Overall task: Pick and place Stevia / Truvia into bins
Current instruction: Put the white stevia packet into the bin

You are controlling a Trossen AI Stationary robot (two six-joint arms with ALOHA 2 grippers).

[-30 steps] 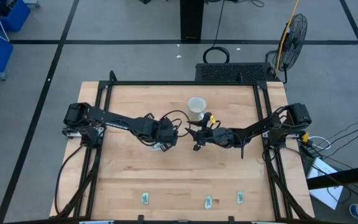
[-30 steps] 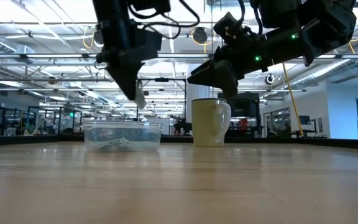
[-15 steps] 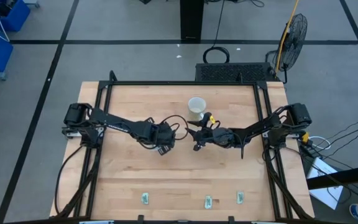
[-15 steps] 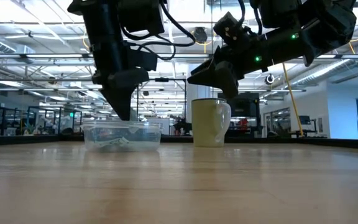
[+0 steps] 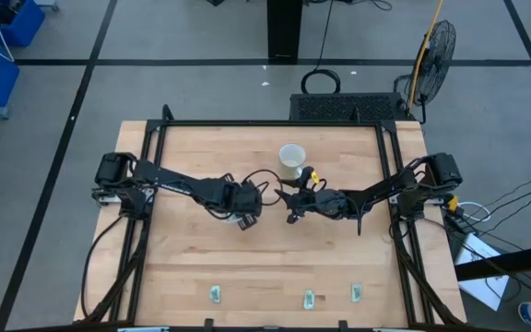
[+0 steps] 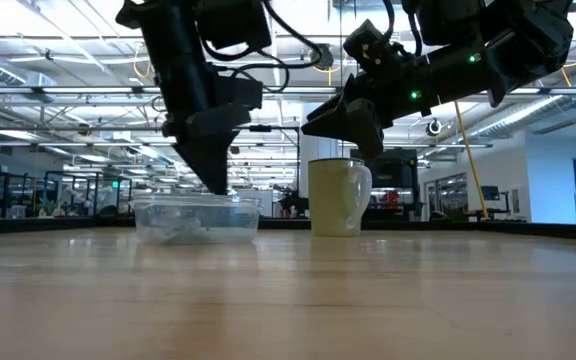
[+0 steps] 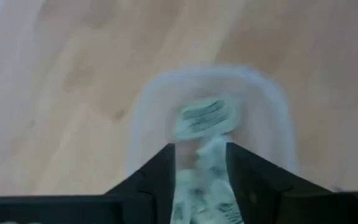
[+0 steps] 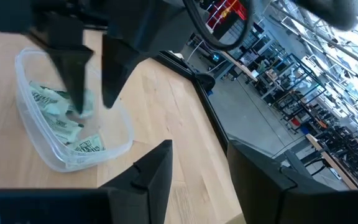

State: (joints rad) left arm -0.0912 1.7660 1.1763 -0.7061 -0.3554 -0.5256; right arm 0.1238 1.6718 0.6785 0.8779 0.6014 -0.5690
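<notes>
The clear oval container (image 6: 196,218) stands on the table left of the white mug and holds several pale green and white packets (image 7: 205,116), which also show in the right wrist view (image 8: 59,115). My left gripper (image 6: 216,186) points down just above its rim, open and empty, with the packets showing between its fingers (image 7: 201,171). In the high view my left gripper (image 5: 244,214) covers most of the container. My right gripper (image 5: 290,207) hangs in the air to the right of the container, open and empty (image 8: 197,165). Three more packets (image 5: 309,299) lie flat near the table's near edge.
A white mug (image 5: 291,159) with a handle stands just beyond the two grippers, right of the container in the low view (image 6: 338,197). The loose packets (image 5: 215,294) (image 5: 356,293) lie along the near edge. Bare wood lies between them and the arms.
My left gripper has gone down toward the container. The packet that hung from its fingertips a second ago no longer hangs there. My right gripper has kept still.
</notes>
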